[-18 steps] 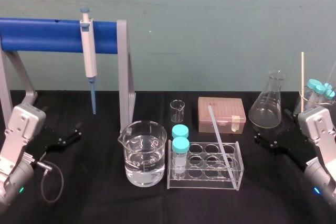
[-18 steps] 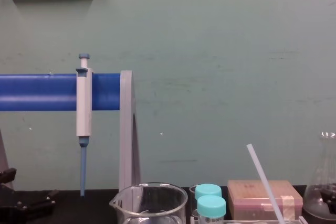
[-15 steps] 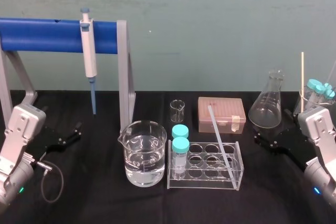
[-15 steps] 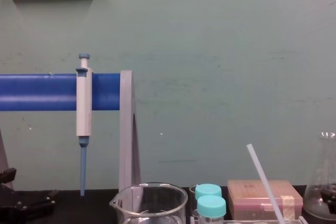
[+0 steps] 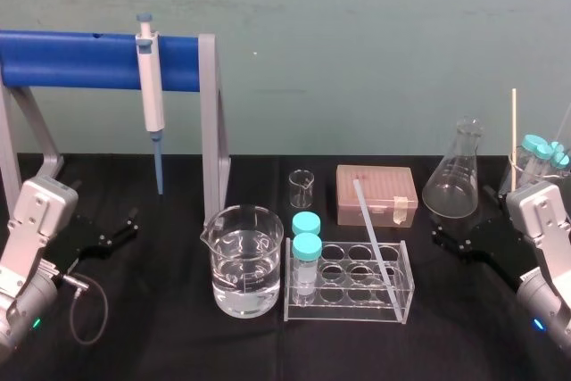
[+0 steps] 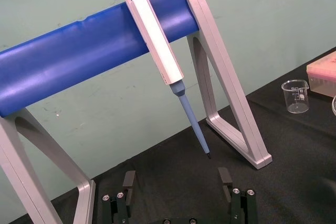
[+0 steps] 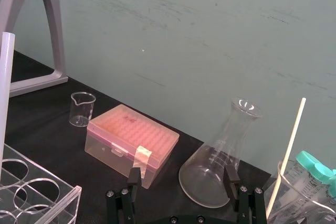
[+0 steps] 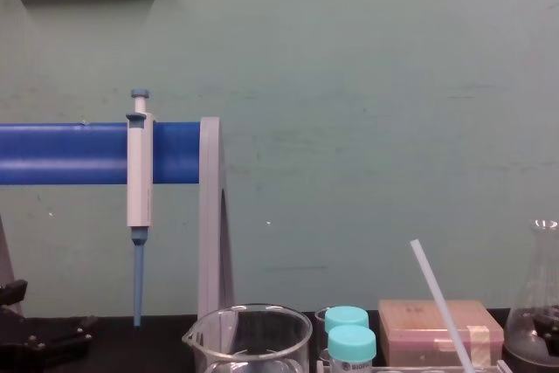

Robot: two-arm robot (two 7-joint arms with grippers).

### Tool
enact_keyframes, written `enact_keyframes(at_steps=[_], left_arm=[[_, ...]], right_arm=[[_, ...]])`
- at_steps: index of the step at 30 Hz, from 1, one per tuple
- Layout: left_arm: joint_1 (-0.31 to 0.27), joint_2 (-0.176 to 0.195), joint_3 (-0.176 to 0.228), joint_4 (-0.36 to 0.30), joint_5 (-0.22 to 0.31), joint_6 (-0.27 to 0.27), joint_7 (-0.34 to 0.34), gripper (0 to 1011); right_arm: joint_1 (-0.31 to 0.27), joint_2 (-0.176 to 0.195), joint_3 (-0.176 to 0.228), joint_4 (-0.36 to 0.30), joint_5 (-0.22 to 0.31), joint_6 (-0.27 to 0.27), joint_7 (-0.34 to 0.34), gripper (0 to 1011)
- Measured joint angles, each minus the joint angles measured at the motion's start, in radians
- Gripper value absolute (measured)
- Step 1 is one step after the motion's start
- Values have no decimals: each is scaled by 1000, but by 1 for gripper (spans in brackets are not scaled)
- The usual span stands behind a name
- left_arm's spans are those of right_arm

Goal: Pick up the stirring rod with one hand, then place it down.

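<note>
Rod: thin translucent white stirring rod [image 5: 374, 236], slanted in clear plastic rack [image 5: 343, 310].
Grippers: black left gripper [image 6: 176, 179], right gripper [image 7: 182, 174], both spread, empty.
Change: none.

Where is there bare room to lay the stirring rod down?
Bare cloth: the front edge, before the beaker and the tube rack holding the stirring rod, and between left tool and beaker. Crowded: right rear, around tip box, flask and right tool.
</note>
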Motion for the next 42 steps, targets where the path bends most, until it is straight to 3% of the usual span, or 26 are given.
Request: enact_keyframes(at_steps=[32,35,39,40,42], left_arm=[[0,0,0,0,0,0,0,1000],[0,0,0,0,0,0,0,1000],[0,0,0,0,0,0,0,1000],[0,0,0,0,0,0,0,1000],[0,0,0,0,0,0,0,1000]], right_arm=[[0,-2,11,0,4,0,6,1000],[-2,-7,40,-11,42,4,28,1000],[-4,-15,91,-45,140,35,85,1000],[-5,-18,113,-65,194,60,122,1000],[-5,-20,131,-82,244,88,154,1000]])
